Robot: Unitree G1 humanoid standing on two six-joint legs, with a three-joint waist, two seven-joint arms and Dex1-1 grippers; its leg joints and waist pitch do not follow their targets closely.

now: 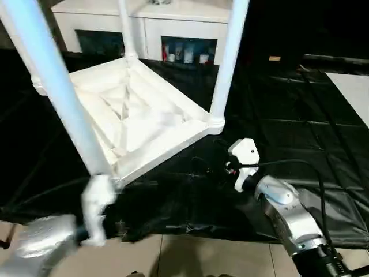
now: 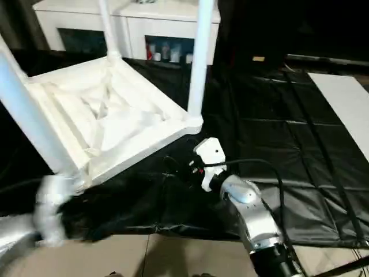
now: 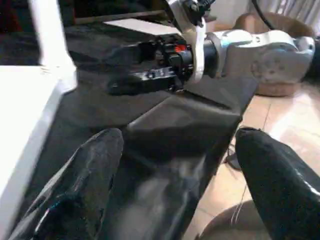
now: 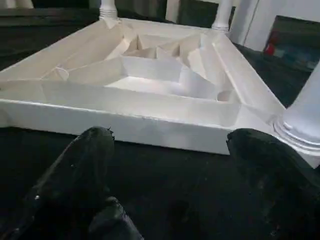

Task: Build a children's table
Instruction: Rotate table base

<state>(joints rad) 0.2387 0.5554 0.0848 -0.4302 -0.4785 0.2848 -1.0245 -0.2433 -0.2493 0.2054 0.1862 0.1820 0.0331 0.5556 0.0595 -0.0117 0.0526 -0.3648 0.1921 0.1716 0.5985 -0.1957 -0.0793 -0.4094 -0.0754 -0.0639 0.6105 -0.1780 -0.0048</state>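
Observation:
The children's table (image 1: 144, 115) lies upside down on the black-covered work table (image 1: 277, 115), its ribbed underside facing up. White tube legs rise from its corner sockets: a near-left leg (image 1: 52, 86), a right leg (image 1: 228, 63) and a far leg (image 1: 125, 29). My left gripper (image 3: 180, 140) is open at the work table's front edge, just below the near-left corner. My right gripper (image 4: 170, 135) is open too, low over the black cover and facing the table's near side rim (image 4: 150, 125), a short way from it. Neither gripper holds anything.
A white cabinet with glass doors (image 1: 173, 34) stands behind the work table. A white board (image 1: 351, 92) lies at the far right. Tiled floor (image 1: 202, 254) runs along the front edge. A black cable (image 1: 311, 173) loops over my right forearm.

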